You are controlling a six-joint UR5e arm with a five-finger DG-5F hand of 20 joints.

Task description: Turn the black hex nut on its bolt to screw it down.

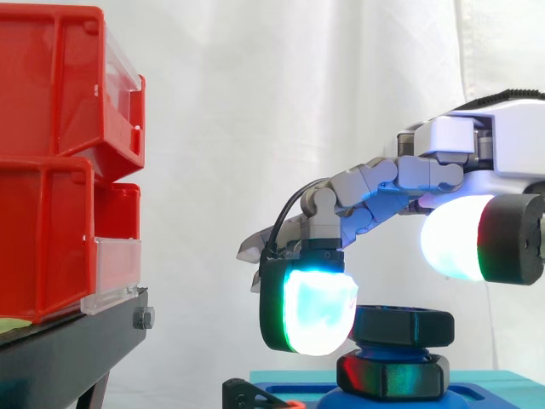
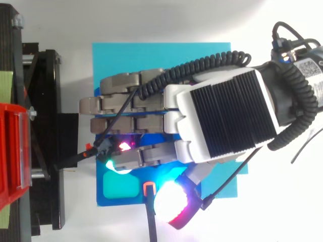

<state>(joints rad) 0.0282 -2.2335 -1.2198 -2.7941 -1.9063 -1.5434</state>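
The black plastic hex nut (image 1: pixel 402 326) sits directly beneath the hand (image 2: pixel 227 116), above the flat cyan mat (image 2: pixel 202 55) spread under the hand. Stacked red plastic bins (image 1: pixel 51 170) stand well beyond the hand's front, on a black metal stand (image 1: pixel 77 345).

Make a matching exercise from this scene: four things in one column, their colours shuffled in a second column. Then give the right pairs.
Things:
1. nut
2. bins
3. plate
4. curtain

Colours:
A. white
B. cyan
C. black
D. red

Pairs: 1-C; 2-D; 3-B; 4-A
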